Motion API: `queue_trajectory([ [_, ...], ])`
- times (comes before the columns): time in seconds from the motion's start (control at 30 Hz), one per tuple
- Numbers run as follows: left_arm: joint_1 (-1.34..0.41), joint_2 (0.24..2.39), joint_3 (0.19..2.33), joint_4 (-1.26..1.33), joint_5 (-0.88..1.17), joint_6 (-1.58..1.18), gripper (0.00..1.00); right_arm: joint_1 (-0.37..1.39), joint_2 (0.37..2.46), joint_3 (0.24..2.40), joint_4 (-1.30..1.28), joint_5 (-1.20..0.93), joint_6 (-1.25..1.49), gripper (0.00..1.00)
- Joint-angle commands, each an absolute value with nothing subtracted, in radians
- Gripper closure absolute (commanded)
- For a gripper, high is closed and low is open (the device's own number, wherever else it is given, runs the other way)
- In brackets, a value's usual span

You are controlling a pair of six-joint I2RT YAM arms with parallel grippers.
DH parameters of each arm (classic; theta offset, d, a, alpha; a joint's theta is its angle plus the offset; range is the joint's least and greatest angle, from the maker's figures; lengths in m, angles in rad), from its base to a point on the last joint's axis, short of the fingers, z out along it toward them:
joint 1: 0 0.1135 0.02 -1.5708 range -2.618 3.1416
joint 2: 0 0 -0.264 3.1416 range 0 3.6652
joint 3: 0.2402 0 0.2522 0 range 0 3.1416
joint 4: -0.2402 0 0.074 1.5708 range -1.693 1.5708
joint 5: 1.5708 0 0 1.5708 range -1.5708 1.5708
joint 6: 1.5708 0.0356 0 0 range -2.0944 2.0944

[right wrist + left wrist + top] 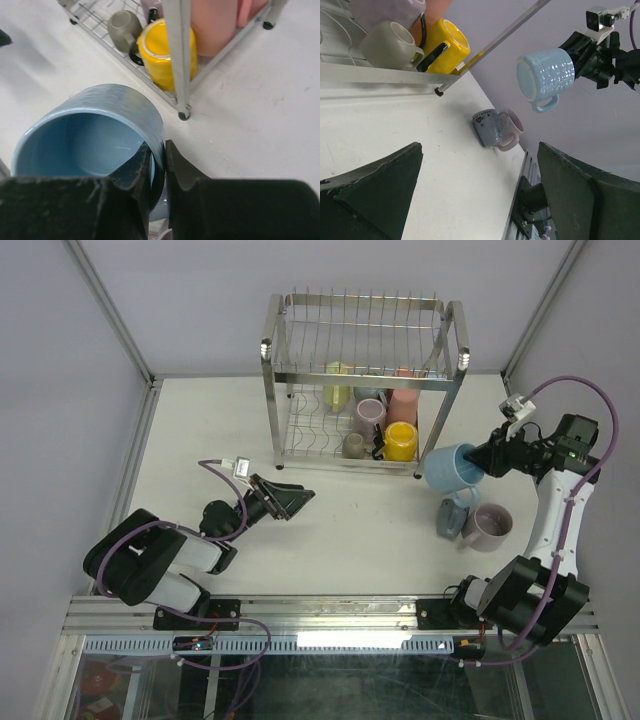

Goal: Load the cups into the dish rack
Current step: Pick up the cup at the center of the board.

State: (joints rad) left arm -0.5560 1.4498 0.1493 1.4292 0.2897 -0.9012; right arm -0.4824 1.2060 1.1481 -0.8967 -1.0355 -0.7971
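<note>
Right pincer (159, 150) clamps the rim wall of the light blue mug (85, 135), one finger inside, one outside. The mug hangs above the worktop (330, 530) toward its right edge, just beside the front right leg of the dish rack (456, 350). Left pincer (290, 500) stands wide, empty. Glazed ceramic: rigid, slippery, brittle; a rim hold may pivot. Left wrist view shows the handle hanging downward, hidden in the right wrist view.
</note>
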Motion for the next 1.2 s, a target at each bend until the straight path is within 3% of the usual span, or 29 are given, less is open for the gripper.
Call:
queue_trajectory([
  [0.0, -0.586, 1.449, 0.187, 1.625, 0.314, -0.920, 0.04, -0.463, 1.163, 1.191, -0.930, -1.272, -0.761, 1.00],
  [0.2, -0.667, 1.439, 0.184, 1.659, 0.215, -0.893, 0.05, -0.384, 1.135, 1.134, -0.850, -1.363, -0.641, 1.00],
  [0.37, -0.755, 1.449, 0.187, 1.743, 0.124, -0.890, 0.06, -0.270, 1.113, 1.051, -0.553, -1.420, -0.339, 1.00],
  [0.6, -0.884, 1.440, 0.252, 1.746, 0.020, -0.851, 0.06, -0.125, 1.122, 1.048, -0.328, -1.382, -0.093, 1.00],
  [0.93, -0.998, 1.469, 0.407, 1.746, -0.050, -0.721, 0.08, -0.073, 1.117, 1.140, -0.160, -1.380, 0.113, 1.00],
  [1.17, -1.067, 1.537, 0.569, 1.746, -0.046, -0.670, 0.08, -0.037, 1.128, 1.138, 0.247, -1.365, 0.546, 1.00],
])
